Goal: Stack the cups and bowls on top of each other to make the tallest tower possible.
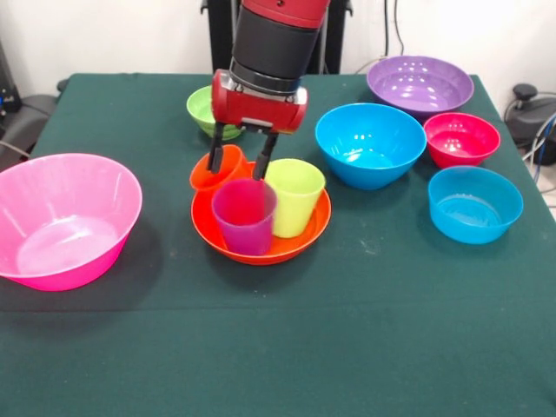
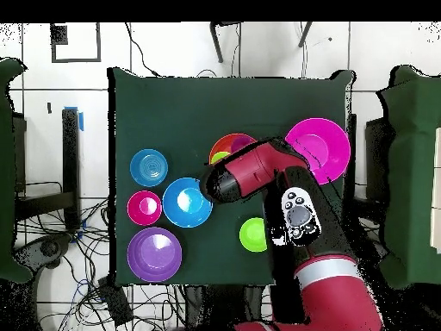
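**Q:** What lay nearest the front camera?

**A:** The pink bowl [image 1: 65, 219], at that view's left edge, upright and well apart from the rest. Just behind it in depth, mid-table, sat the orange bowl [image 1: 261, 228] with the purple cup [image 1: 244, 216] and the lime cup [image 1: 294, 196] standing upright inside it, side by side and touching. At the right, the light blue bowl [image 1: 474, 203] stood alone.

**Q:** And your pincer?

**A:** My gripper [image 1: 240, 164] hung at the orange bowl's back rim. Its 2 fingers [image 1: 215, 159] were spread fully and straddled the right wall of the orange cup [image 1: 218, 170], 1 finger outside, 1 inside. Whether they pressed the wall, I could not tell. That cup stood at the bowl's back-left rim, tilted a little; I could not tell if it rested on the rim or on the table [image 1: 278, 347].

**Q:** Farther back?

**A:** The blue bowl [image 1: 369, 144] sat right of my gripper, with the red bowl [image 1: 461, 138] just beside it. Behind my wrist was the green bowl [image 1: 211, 111], partly hidden. Farthest was the purple bowl [image 1: 420, 85], near the table's back-right corner.

**Q:** Any tower?

**A:** Only 2 cups nested in 1 bowl; the other 6 bowls stood singly, all open side up. From overhead, my arm [image 2: 258, 172] covered most of the orange bowl.
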You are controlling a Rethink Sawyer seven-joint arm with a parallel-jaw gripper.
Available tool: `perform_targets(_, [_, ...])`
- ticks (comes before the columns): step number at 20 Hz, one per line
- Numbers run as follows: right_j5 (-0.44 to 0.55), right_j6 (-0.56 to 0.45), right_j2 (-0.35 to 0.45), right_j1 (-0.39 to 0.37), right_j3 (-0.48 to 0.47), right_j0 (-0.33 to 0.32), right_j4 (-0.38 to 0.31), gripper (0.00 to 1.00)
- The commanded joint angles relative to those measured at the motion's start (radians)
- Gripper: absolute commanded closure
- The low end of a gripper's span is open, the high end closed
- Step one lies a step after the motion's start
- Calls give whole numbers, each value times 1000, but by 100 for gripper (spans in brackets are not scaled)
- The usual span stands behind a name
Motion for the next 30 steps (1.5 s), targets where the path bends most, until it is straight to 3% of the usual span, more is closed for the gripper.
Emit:
perform_targets(1, [-54, 3, 54, 118, -55, 28, 30, 0])
perform_targets(10, [-45, 0, 24, 97, -38, 51, 52, 0])
perform_targets(30, [47, -114, 9, -152, 149, -19, 113, 0])
